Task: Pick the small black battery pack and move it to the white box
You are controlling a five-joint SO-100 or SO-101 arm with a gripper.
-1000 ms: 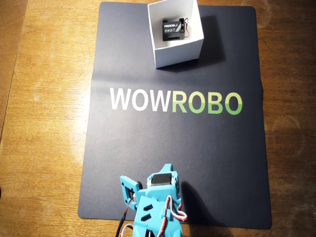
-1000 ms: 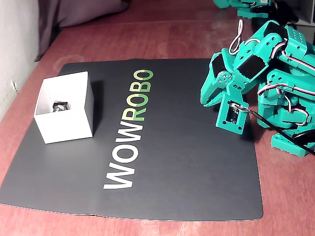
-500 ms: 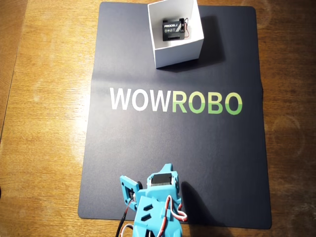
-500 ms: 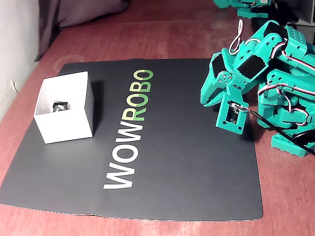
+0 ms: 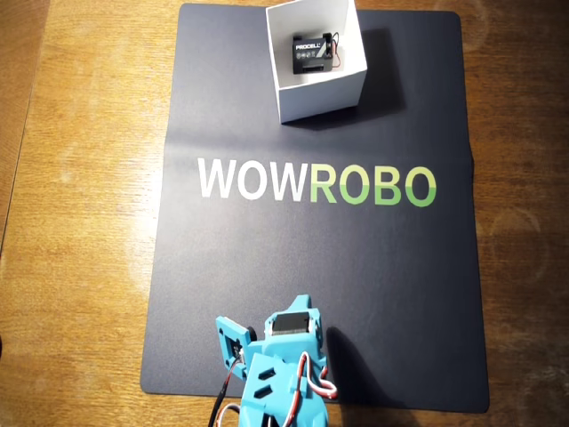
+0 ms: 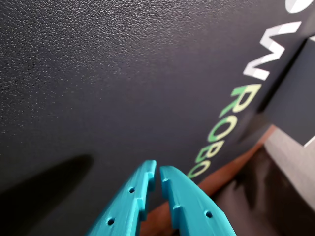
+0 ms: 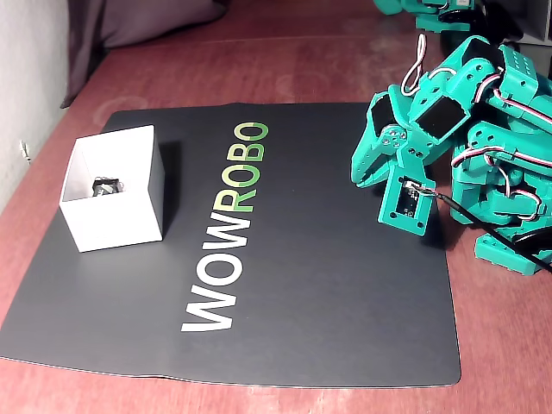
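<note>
The pack (image 5: 310,52) sits in the far box (image 5: 320,96) already; gripper (image 6: 157,172) closed and empty near the arm; it looks dense, rigid, slick, so pinch its long sides, not the wires.

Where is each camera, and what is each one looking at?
Overhead view: sits above, looking straight down at the black mat; the white box holds the battery pack; the arm enters at the bottom edge.
Wrist view: rides on the arm, looking down along the closed fingers at the mat.
Fixed view: looks across from the side; the arm is folded at right.
Shared: all show the mat's WOWROBO lettering.
</note>
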